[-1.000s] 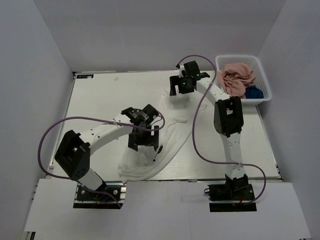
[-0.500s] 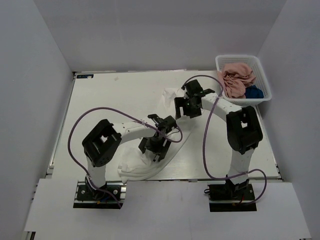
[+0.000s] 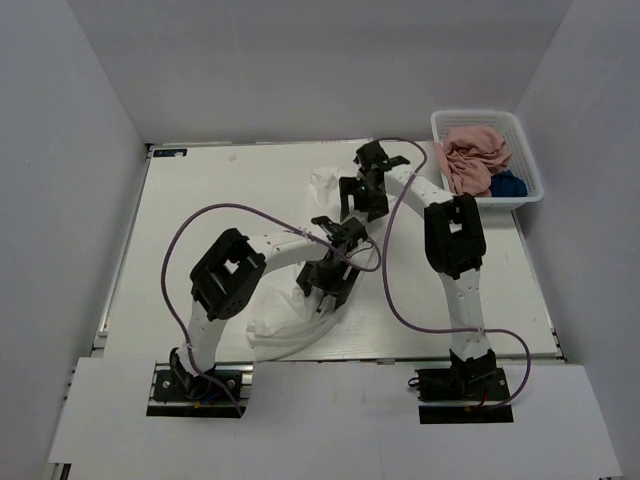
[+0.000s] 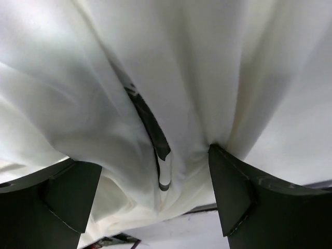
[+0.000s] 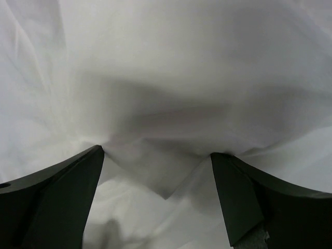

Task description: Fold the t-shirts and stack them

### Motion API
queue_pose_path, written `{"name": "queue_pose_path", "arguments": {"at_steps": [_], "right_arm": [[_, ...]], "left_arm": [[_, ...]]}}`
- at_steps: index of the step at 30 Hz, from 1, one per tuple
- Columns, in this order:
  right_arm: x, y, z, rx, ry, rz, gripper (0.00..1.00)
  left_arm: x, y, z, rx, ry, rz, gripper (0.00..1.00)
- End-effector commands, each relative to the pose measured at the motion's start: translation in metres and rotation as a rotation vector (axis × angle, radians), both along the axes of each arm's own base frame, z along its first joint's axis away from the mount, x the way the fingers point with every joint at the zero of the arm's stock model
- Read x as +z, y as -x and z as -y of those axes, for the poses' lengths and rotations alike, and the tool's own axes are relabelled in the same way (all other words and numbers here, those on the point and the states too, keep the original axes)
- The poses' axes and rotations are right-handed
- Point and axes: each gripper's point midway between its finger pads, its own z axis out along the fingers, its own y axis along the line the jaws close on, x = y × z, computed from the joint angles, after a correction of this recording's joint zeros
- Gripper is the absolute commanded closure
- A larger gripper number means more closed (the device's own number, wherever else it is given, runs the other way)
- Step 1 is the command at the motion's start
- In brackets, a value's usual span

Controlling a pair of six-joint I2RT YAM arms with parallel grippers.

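1. Top view. The white shirt [image 3: 285, 325] lies bunched in a loose band across the middle of the table [image 3: 210, 210], running from the near edge up to the R gripper [image 3: 358, 200]. The L gripper [image 3: 325, 295] sits on its middle part. The pink shirt [image 3: 470, 158] and navy shirt [image 3: 510, 185] lie crumpled in the basket [image 3: 480, 114] at the far right corner, not yet folded.
2. Top view, handling. The cloth looks thin, light and limp, so it should sag and drag rather than hold a shape. It is best taken at shoulder seams or hem corners, w/ the grippers well apart, so it hangs flat. A mid-body pinch only gathers it.
3. L wrist view. The fingers [image 4: 67, 197] are almost fully apart. A fold of white shirt w/ a black print [image 4: 150, 124] fills the gap and touches both inner faces, and creases run to one tip. Firm clamp or mere press: cannot tell.
4. R wrist view. The fingers [image 5: 62, 197] are likewise almost fully apart, tips sunk in white cloth, w/ a V-shaped fold between them. Nothing else is touched. Grip strength cannot be told.
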Motion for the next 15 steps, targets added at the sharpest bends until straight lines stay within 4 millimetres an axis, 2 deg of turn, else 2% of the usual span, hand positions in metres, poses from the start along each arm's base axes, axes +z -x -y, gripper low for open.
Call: {"name": "queue_pose_path", "arguments": {"at_steps": [1, 2, 3, 4, 5, 6, 7, 8, 10, 11, 13, 14, 15], "right_arm": [[-0.037, -0.041, 0.015, -0.05, 0.037, -0.02, 0.1], [-0.056, -0.046, 0.018, -0.06, 0.05, -0.043, 0.1], [-0.07, -0.052, 0.02, -0.069, 0.033, -0.069, 0.1], [-0.033, -0.093, 0.015, -0.089, -0.031, 0.045, 0.1], [-0.031, -0.104, 0.015, -0.104, -0.059, 0.065, 0.1], [-0.024, -0.116, 0.015, -0.106, -0.117, 0.09, 0.1], [-0.024, -0.132, 0.017, -0.129, -0.155, 0.147, 0.1], [-0.011, -0.153, 0.022, -0.139, -0.188, 0.236, 0.1], [0.027, -0.176, 0.017, -0.107, -0.271, 0.345, 0.1], [0.048, -0.186, 0.013, -0.076, -0.293, 0.401, 0.1], [0.077, -0.194, 0.01, -0.022, -0.314, 0.482, 0.1], [0.097, -0.191, 0.009, 0.005, -0.309, 0.52, 0.1], [0.111, -0.192, 0.008, 0.034, -0.303, 0.57, 0.1]], "left_arm": [[-0.02, -0.036, 0.028, -0.003, 0.024, 0.081, 0.08], [-0.021, -0.046, 0.027, 0.031, 0.002, 0.09, 0.08], [-0.023, -0.066, 0.038, 0.085, 0.009, 0.114, 0.06], [-0.023, -0.082, 0.038, 0.13, -0.016, 0.155, 0.04], [-0.005, -0.104, 0.049, 0.183, 0.004, 0.197, 0.01], [-0.003, -0.12, 0.047, 0.265, 0.0, 0.204, 0.01], [-0.015, -0.128, 0.046, 0.299, -0.024, 0.184, 0.01], [0.006, -0.145, 0.061, 0.334, 0.04, 0.206, 0.01], [0.017, -0.148, 0.063, 0.353, 0.069, 0.195, 0.01], [0.041, -0.146, 0.061, 0.355, 0.099, 0.216, 0.01], [0.07, -0.152, 0.058, 0.34, 0.154, 0.3, 0.01], [0.066, -0.136, 0.047, 0.305, 0.134, 0.291, 0.01], [0.112, -0.139, 0.047, 0.315, 0.236, 0.376, 0.01]]}}
